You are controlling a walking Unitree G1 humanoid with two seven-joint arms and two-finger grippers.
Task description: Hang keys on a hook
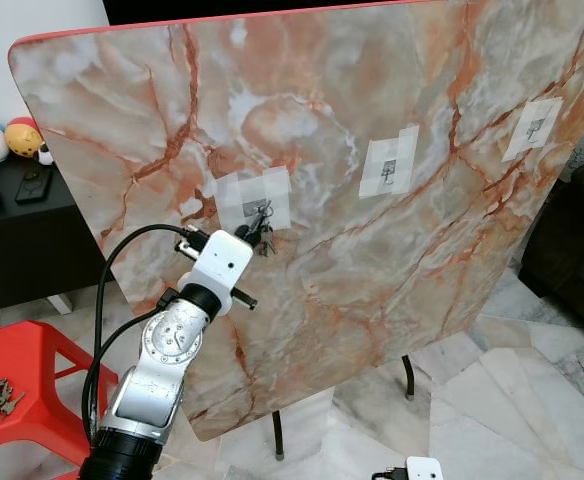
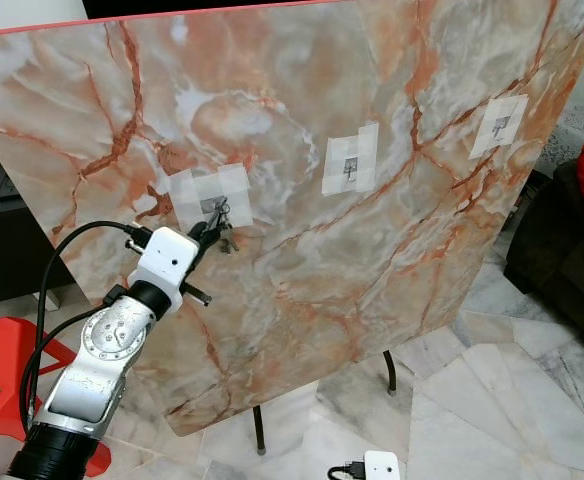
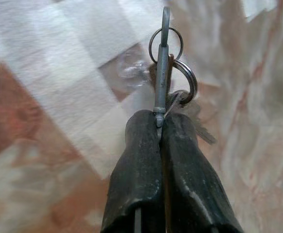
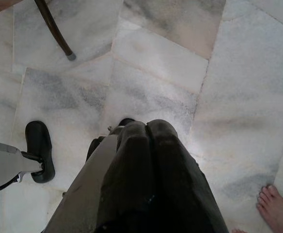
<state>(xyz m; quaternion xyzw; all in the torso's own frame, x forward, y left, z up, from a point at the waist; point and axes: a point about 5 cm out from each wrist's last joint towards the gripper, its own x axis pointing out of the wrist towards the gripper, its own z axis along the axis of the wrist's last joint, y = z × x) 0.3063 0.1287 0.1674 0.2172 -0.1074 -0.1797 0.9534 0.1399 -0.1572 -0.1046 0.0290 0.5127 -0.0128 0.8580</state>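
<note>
The keys point(image 3: 173, 92) are hanging pinched between the closed fingers of the left gripper point(image 3: 160, 127), pressed up against the leftmost taped hook point(image 1: 255, 207) on the tilted marble board point(image 1: 372, 290). The ring appears to be sitting right at the hook, though whether it is over the prong cannot be told. To finish well, the gripper should be easing the ring down onto the hook before letting go. The right gripper point(image 4: 149, 131) is hanging idle over the floor point(image 4: 180, 58), fingers together, near a person's bare foot point(image 4: 276, 206).
</note>
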